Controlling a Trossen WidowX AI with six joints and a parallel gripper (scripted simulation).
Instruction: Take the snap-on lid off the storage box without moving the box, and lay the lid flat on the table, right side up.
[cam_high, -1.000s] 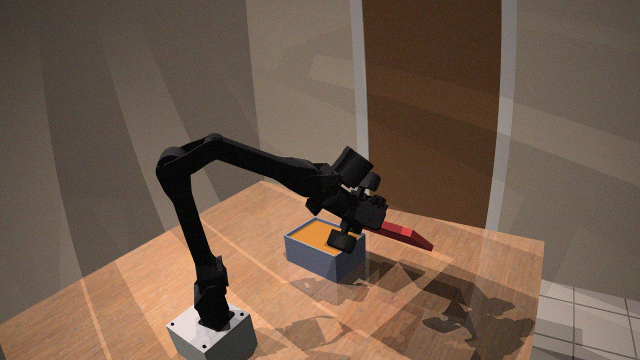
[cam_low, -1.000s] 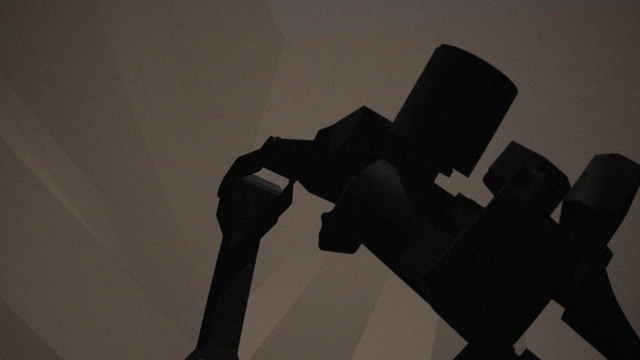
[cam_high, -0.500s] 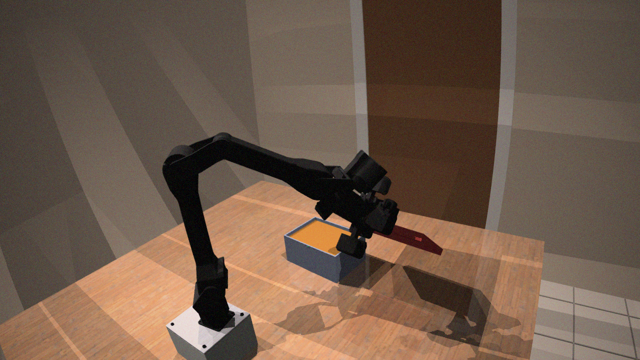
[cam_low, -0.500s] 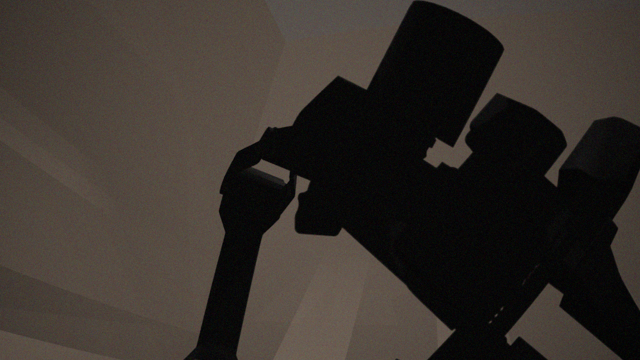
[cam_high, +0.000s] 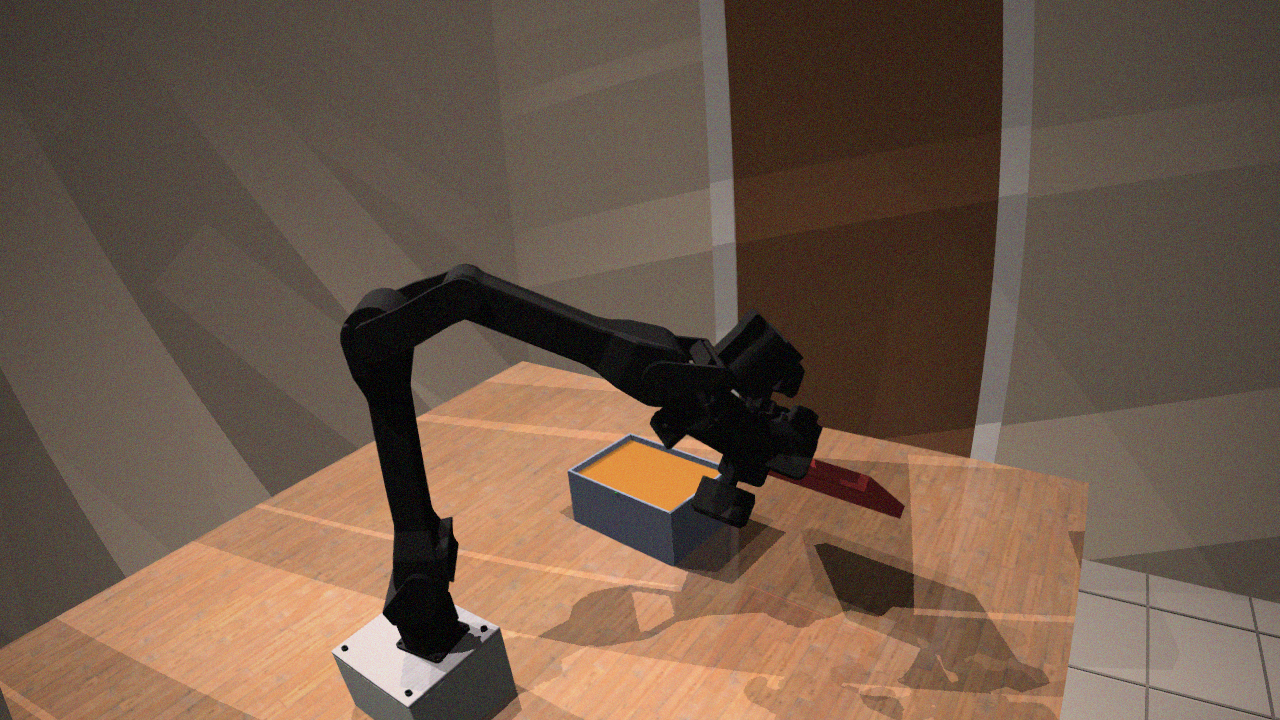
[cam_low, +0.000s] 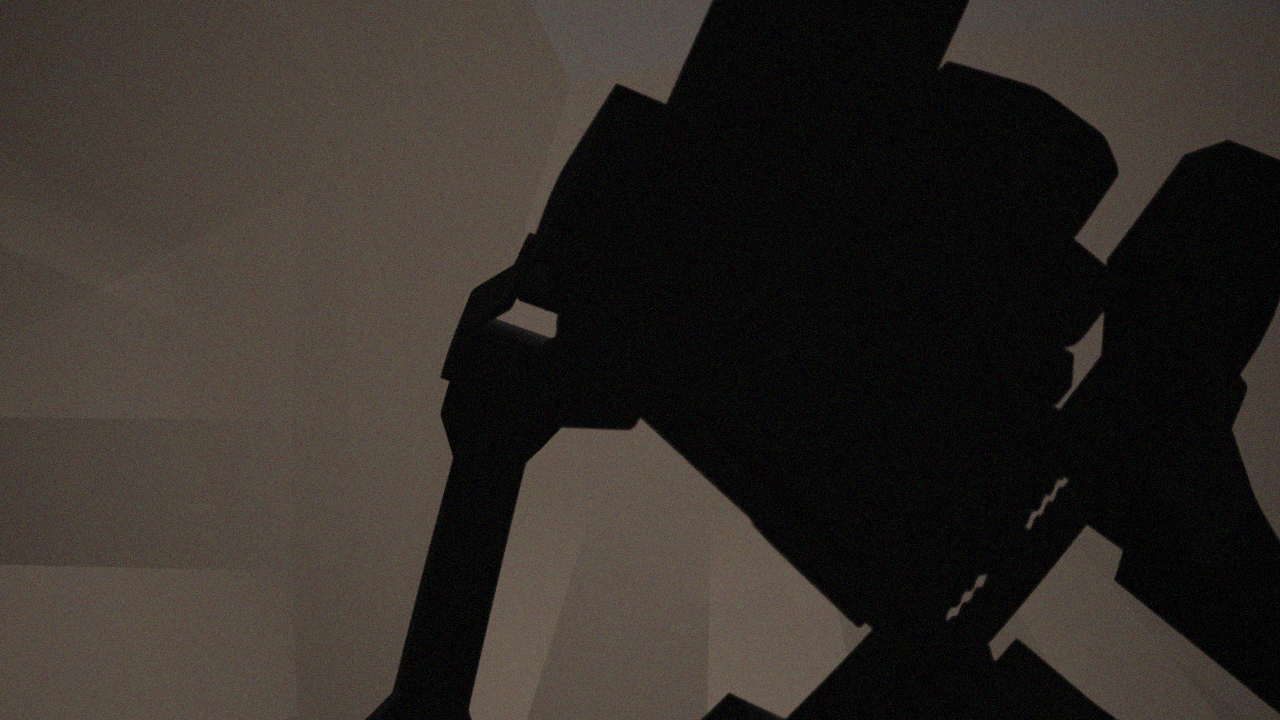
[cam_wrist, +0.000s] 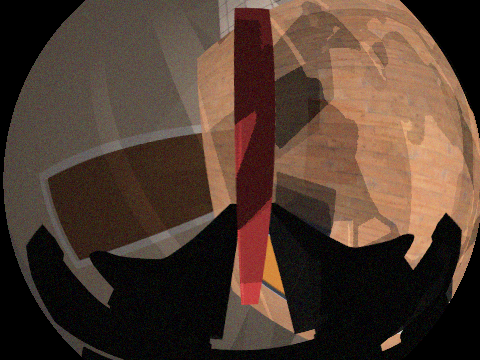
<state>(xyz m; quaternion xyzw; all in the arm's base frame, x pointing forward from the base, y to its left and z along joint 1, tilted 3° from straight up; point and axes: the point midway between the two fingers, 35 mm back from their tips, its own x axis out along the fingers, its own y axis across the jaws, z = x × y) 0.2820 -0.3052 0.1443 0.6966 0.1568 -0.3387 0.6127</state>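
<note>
The red lid (cam_high: 845, 484) (cam_wrist: 255, 100) is off the box and held in the air, tilted, its far end lower in the top view. In the wrist view it shows edge-on as a long narrow bar between the fingers. My gripper (cam_high: 789, 460) (cam_wrist: 252, 210) is shut on the lid, beyond the right end of the box. The blue-grey storage box (cam_high: 617, 513) (cam_wrist: 312, 212) stands upright and open on the wooden table (cam_high: 313, 573) (cam_wrist: 380, 100), with an orange inside. The arm hides its right rear corner. The exterior view does not show the lid or box.
The grey base block (cam_high: 465, 676) of the arm is at the front left. The table's right edge is beyond the lid, with tiled floor (cam_high: 1181, 644) past it. The black arm (cam_low: 760, 295) fills much of the exterior view. Shadows cross the table.
</note>
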